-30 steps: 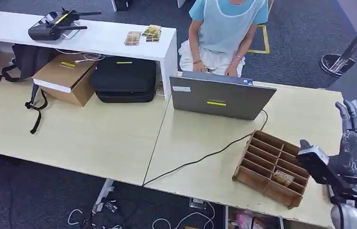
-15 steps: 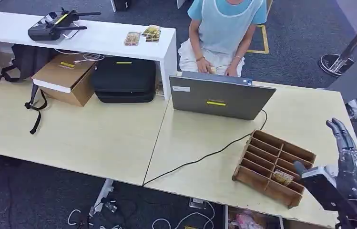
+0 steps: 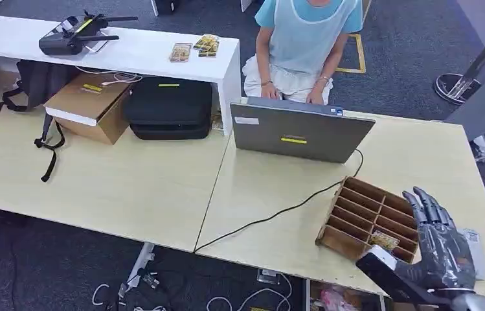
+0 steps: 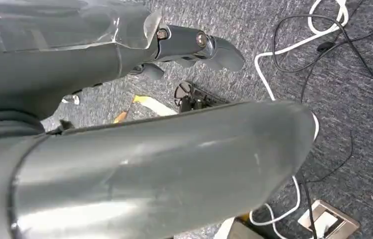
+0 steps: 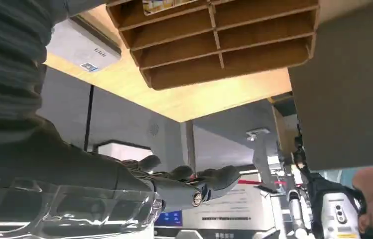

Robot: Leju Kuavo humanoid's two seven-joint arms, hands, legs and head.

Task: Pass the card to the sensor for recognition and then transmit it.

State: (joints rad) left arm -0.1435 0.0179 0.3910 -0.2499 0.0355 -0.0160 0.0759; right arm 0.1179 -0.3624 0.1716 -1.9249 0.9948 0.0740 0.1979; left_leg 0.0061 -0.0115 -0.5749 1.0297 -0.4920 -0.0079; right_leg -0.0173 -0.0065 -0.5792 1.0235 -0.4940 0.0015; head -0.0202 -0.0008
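Head view: the right robot hand [image 3: 439, 249] hovers with fingers spread and empty over the near right end of the wooden slotted tray [image 3: 356, 214] on the bench [image 3: 272, 194]. The card [image 3: 384, 241] lies in a near tray slot, just beside the hand. The left robot hand [image 4: 194, 45] hangs over the floor, fingers loosely extended and holding nothing.

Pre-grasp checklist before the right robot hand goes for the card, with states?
1. Card present in wooden organizer: ok.
2. Right robot hand holds nothing, fingers extended: ok.
3. Right robot hand over the card: not ok, it sits beside the organizer's right end.
4. Sensor located: cannot tell; a white device lies partly hidden behind the hand.
5. Left robot hand free: ok, hanging over the floor.
6. Black cable outside the organizer: ok.
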